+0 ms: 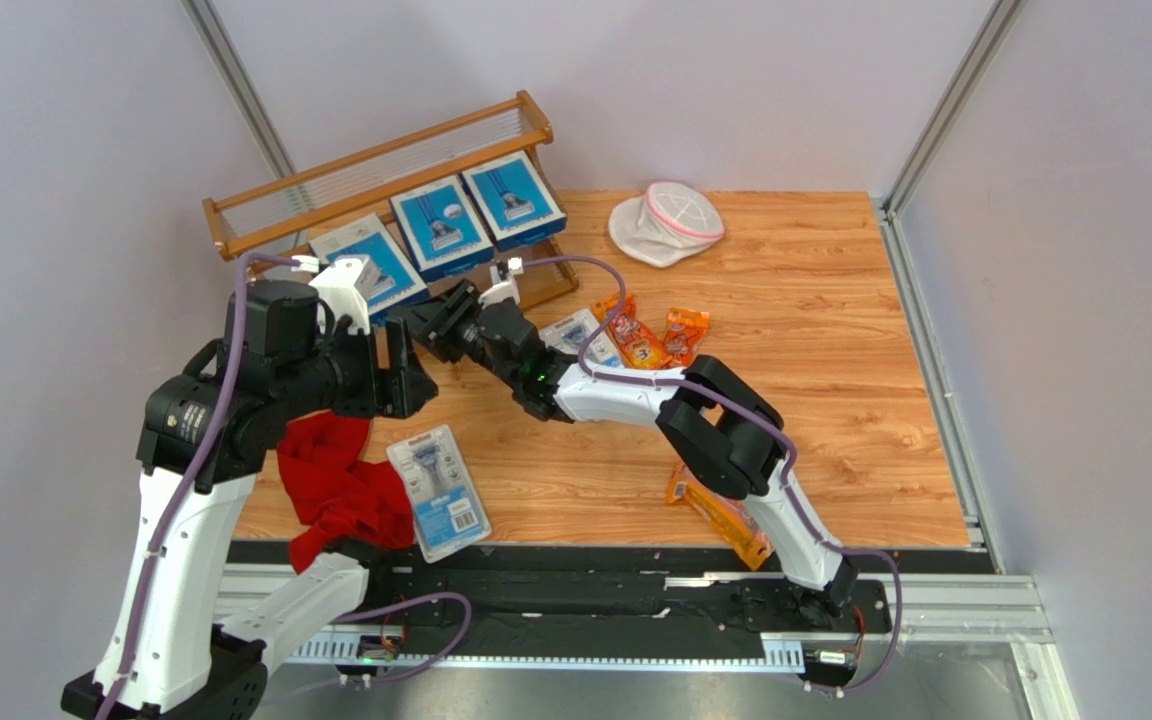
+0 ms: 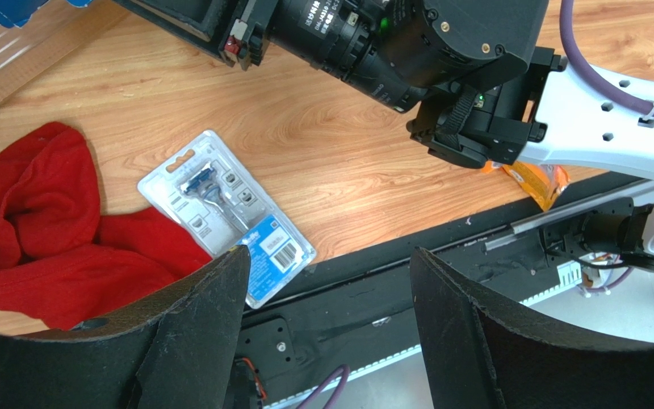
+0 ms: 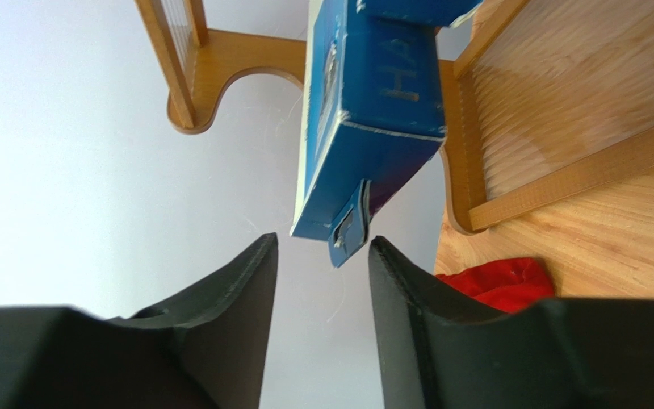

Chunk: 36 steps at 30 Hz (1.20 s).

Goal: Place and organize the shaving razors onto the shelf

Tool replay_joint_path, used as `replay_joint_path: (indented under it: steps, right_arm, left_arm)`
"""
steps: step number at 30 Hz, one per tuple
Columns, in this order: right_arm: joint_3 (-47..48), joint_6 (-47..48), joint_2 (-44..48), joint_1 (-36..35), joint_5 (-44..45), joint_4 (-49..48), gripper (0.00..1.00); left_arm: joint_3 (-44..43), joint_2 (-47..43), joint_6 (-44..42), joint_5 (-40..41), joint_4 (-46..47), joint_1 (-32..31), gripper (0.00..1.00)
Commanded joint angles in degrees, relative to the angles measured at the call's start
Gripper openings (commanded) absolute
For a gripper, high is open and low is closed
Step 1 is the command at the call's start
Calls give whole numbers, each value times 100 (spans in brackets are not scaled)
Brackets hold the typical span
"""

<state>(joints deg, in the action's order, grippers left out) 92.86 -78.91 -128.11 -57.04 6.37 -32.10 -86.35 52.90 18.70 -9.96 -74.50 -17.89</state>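
Note:
The wooden shelf [image 1: 387, 165] stands at the back left with three blue razor boxes [image 1: 443, 225] leaning on it. My right gripper [image 1: 440, 323] is open, its fingertips just short of the leftmost box [image 1: 372, 258]. In the right wrist view the gripper [image 3: 322, 243] has that box's [image 3: 373, 128] lower corner flap between its tips, not clamped. My left gripper [image 1: 405, 368] is open and empty [image 2: 329, 256], above the left part of the table. A blister pack [image 1: 440, 488] lies near the front, also in the left wrist view [image 2: 224, 213]. Another blister pack [image 1: 582, 333] and orange bags [image 1: 630, 333] lie mid-table.
A red cloth [image 1: 334, 488] lies beside the front blister pack, partly under it. A round white pouch [image 1: 668, 222] sits at the back. One orange bag [image 1: 725, 518] lies at the front edge under the right arm. The two arms are close together near the shelf's front.

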Motion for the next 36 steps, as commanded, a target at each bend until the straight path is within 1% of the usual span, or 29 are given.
replay_joint_path:
  steps: [1, 5, 6, 9, 16, 23, 32, 36]
  right_arm:
    - [-75, -1, 287, -71, -13, -596, 40]
    - [-66, -71, 217, -80, -39, -666, 31]
    - [-66, -80, 191, -80, -57, -684, 26]
    - [-22, -124, 112, -106, -66, -710, 22]
    - [259, -151, -161, -124, -48, -614, 20]
    - [610, -142, -424, -124, 13, -464, 20]
    - [1541, -98, -864, -71, 13, -7, 20]
    - [1796, -72, -1005, -27, 40, 221, 20]
  left_arm:
    - [12, -79, -103, -41, 129, 31, 77]
    - [4, -96, -112, -15, 111, 31, 77]
    - [4, -96, -112, -6, 102, 31, 77]
    - [-31, -87, -121, 11, 93, 31, 77]
    - [-163, -52, -173, 55, 6, 31, 77]
    - [-190, -61, -200, 99, -38, 31, 77]
    - [-207, -79, -253, 161, -91, 31, 77]
    - [-207, -79, -261, 196, -91, 31, 77]
